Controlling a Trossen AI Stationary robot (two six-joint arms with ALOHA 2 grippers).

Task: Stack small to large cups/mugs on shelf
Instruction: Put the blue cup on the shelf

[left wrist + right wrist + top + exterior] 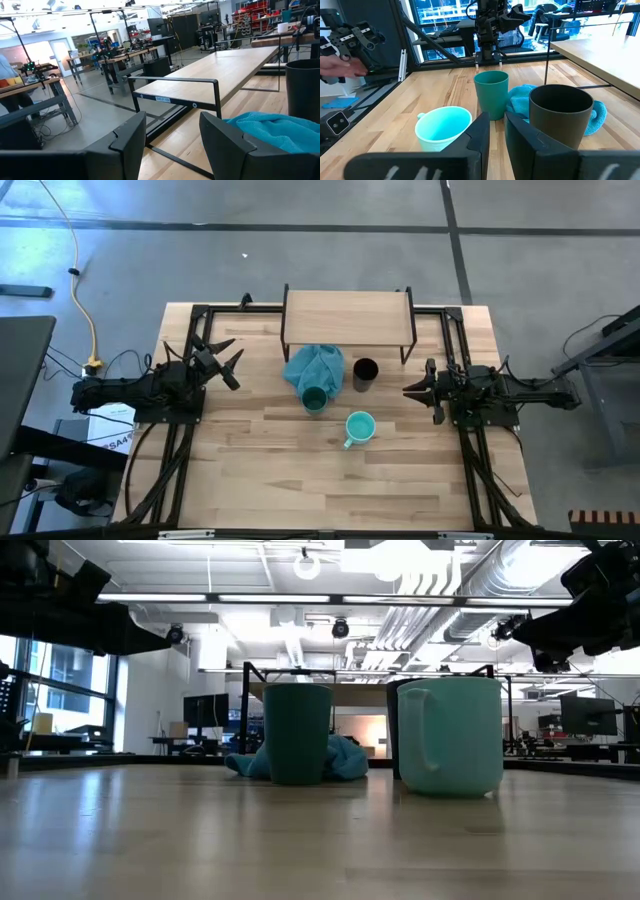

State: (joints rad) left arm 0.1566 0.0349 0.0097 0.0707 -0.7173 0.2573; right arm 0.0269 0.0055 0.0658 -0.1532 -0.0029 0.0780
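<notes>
A small low shelf (348, 313) with a light wooden top board and thin dark metal legs stands at the twelve o'clock edge of the pale wooden tabletop (270, 470), its top bare. Just in front of it, toward six o'clock, lies a crumpled soft blue-teal cloth (315, 365). A dark teal-green cup (314, 399) stands upright at the cloth's six o'clock edge, touching or just against it. A black cup (365, 371) stands upright at the cloth's three o'clock side, close to the shelf's front legs. A light turquoise mug with a handle (359, 426) sits apart from both, toward five o'clock from the teal-green cup, its handle pointing toward seven o'clock. All three cups rest on the tabletop and none is on the shelf or inside another.

The left gripper (226, 361) hangs at the nine o'clock side of the table, well apart from the cups, its fingers (125, 142) partly open with nothing between them; past them its wrist view shows the shelf's dark frame (175, 82), the cloth and the black cup's side (303, 90). The right gripper (418, 389) hangs at the three o'clock side, pointing in toward the cups, with its fingers (479, 135) drawn near each other, a narrow gap between them and nothing gripped. In its wrist view the turquoise mug (444, 127), the teal-green cup (491, 94) and the black cup (561, 117) stand just ahead of it. At that view's edge a person's hand (340, 67) shows beyond the table.
</notes>
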